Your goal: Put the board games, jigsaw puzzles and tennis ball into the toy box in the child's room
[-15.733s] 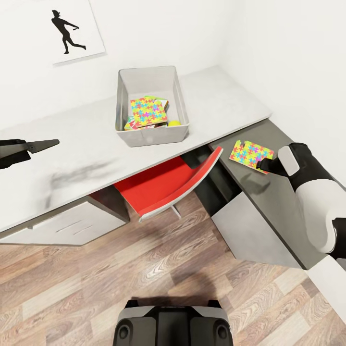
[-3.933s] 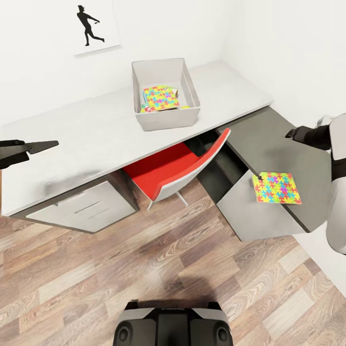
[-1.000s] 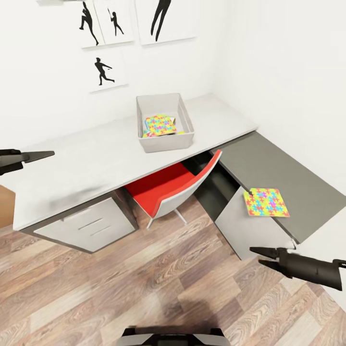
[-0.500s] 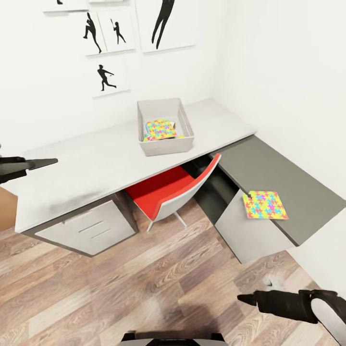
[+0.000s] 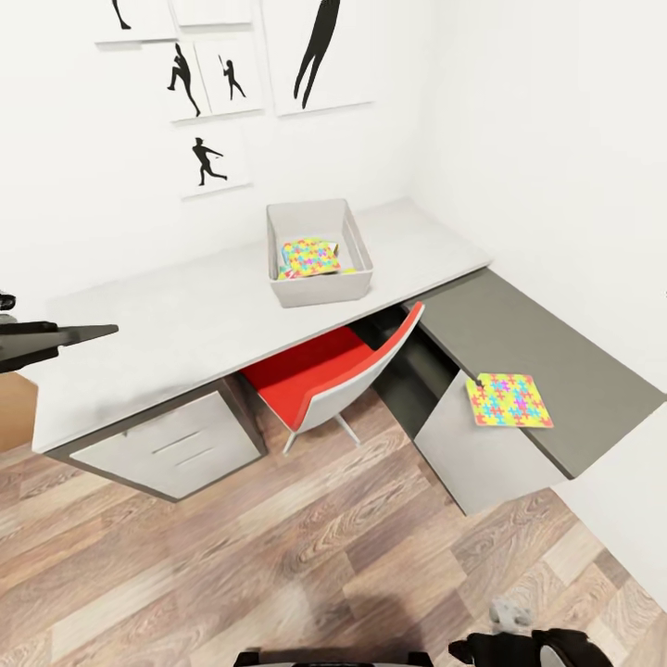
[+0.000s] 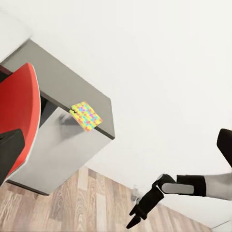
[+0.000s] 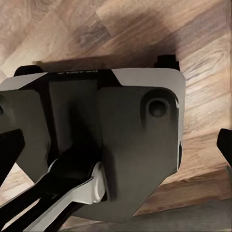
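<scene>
A: Right gripper (image 6: 140,215) first. It hangs low over the wood floor (image 5: 278,537), well apart from the desk, carrying nothing. Fingers show as two separate tips in the left wrist view, so they're apart.

B: And the left gripper (image 5: 88,332)?

A: Out at the left end of the table (image 5: 185,315), level w/ the top, nothing in it. Reads as a flat pointed blade from the head cam, so can't tell whether it's parted.

B: Where's the stuff?

A: One jigsaw puzzle (image 5: 509,400) lies flat on the dark grey cabinet top (image 5: 556,352), right at its front edge, one side overhanging a bit. The toy box (image 5: 318,252) sits on the table near the wall, above the red chair (image 5: 333,371), w/ another puzzle (image 5: 308,257) lying inside on top of other bits I can't make out.

B: How'll the loose one handle?

A: My guess: v. light, thin, prob. stiff enough to lift as one sheet, though interlocked pieces might flex or sag. Slick cabinet top, so it could skid if nudged. Best hold is the overhanging edge, one finger under, one over. A top-down pinch on a flat sheet likely fails.
</scene>
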You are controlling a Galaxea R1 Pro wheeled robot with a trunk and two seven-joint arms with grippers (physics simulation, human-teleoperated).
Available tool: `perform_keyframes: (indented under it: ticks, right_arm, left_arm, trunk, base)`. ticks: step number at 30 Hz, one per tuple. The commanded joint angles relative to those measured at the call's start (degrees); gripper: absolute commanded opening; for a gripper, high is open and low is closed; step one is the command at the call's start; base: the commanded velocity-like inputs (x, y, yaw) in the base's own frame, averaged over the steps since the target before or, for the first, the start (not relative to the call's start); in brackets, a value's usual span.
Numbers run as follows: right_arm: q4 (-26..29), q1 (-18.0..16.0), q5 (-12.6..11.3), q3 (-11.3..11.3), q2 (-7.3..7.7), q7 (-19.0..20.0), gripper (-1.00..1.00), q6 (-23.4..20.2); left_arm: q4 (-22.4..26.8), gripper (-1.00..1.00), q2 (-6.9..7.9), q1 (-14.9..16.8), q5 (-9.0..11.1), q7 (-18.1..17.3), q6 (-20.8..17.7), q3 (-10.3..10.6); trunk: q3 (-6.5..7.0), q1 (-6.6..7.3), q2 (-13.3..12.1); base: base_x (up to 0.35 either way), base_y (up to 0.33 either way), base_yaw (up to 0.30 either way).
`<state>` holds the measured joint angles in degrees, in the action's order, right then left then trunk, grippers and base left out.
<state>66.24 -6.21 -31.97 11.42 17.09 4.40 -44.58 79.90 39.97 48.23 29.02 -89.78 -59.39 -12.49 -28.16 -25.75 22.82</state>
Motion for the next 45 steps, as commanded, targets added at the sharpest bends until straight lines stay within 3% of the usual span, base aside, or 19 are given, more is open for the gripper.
perform_keyframes:
  ticks: [1,2,5,8,9,11,19,25,29,36,45]
  right_arm:
    - [-2.26,-0.16,1.24,0.04,-0.82,0.30,1.00,1.59]
    - [-6.85,-0.43,2.87,0.03,-2.43,0.28,1.00,5.12]
    - [-15.49,-1.40,5.42,-0.04,-5.16,0.27,1.00,12.43]
    - [-21.26,-2.27,6.50,-0.05,-6.35,0.26,1.00,18.27]
    - [-24.61,-2.70,6.89,-0.06,-6.79,0.28,1.00,22.03]
    - [-28.89,-3.11,7.21,-0.22,-7.17,0.42,1.00,27.16]
    - [-36.41,-3.50,7.42,-0.56,-7.57,0.54,1.00,38.48]
    - [-40.32,-3.53,6.99,-0.67,-7.68,0.41,1.00,44.63]
    - [-41.65,-3.54,6.85,-0.71,-7.87,0.36,1.00,47.19]
    - [-42.88,-3.48,6.76,-0.74,-7.88,0.30,1.00,48.91]
    - [-48.53,-3.46,6.63,-0.78,-7.94,0.29,1.00,53.26]
  left_arm:
    - [0.00,1.00,0.01,-0.09,-0.12,-0.22,-0.61,0.02]
    - [0.00,1.00,-0.02,-0.36,-0.43,-0.22,-0.61,0.02]
    - [0.00,1.00,-0.04,-0.95,-1.70,-0.22,-0.61,-0.03]
    - [0.00,1.00,-0.05,-1.53,-2.91,-0.22,-0.61,-0.05]
    - [0.00,1.00,-0.06,-1.98,-3.58,-0.22,-0.61,-0.06]
    - [-0.02,1.00,-0.10,-2.93,-4.20,-0.22,-0.61,-0.08]
    - [-0.17,1.00,-0.07,-7.94,-5.57,-0.22,-0.17,-0.77]
    - [-0.34,1.00,-0.08,-9.70,-7.97,-0.22,-0.11,-1.82]
    - [-3.77,1.00,-0.07,-10.08,-8.91,-0.22,-0.03,-2.04]
    - [-8.69,1.00,-0.06,-11.21,-9.26,-0.22,2.86,-2.09]
    - [-9.51,1.00,-0.06,-12.32,-9.10,-0.22,4.15,-2.10]
  trunk:
    - [0.02,-0.03,0.09]
    - [0.11,-0.03,0.09]
    - [0.39,-0.03,0.09]
    - [0.67,-0.03,0.09]
    - [0.77,-0.03,0.09]
    - [0.95,-0.03,0.09]
    - [1.71,-0.03,0.09]
    - [2.27,-0.03,0.09]
    - [2.65,-0.03,0.09]
    - [3.31,-0.03,0.09]
    - [4.16,-0.03,0.09]
  base:
    - [0.000,0.000,0.000]
    - [0.000,0.000,0.000]
    - [0.000,0.000,0.000]
    - [0.000,0.000,0.000]
    - [0.000,0.000,0.000]
    - [0.000,0.000,0.000]
    - [0.000,0.000,0.000]
    - [0.000,0.000,0.000]
    - [0.000,0.000,0.000]
    - [0.000,0.000,0.000]
    - [0.000,0.000,0.000]
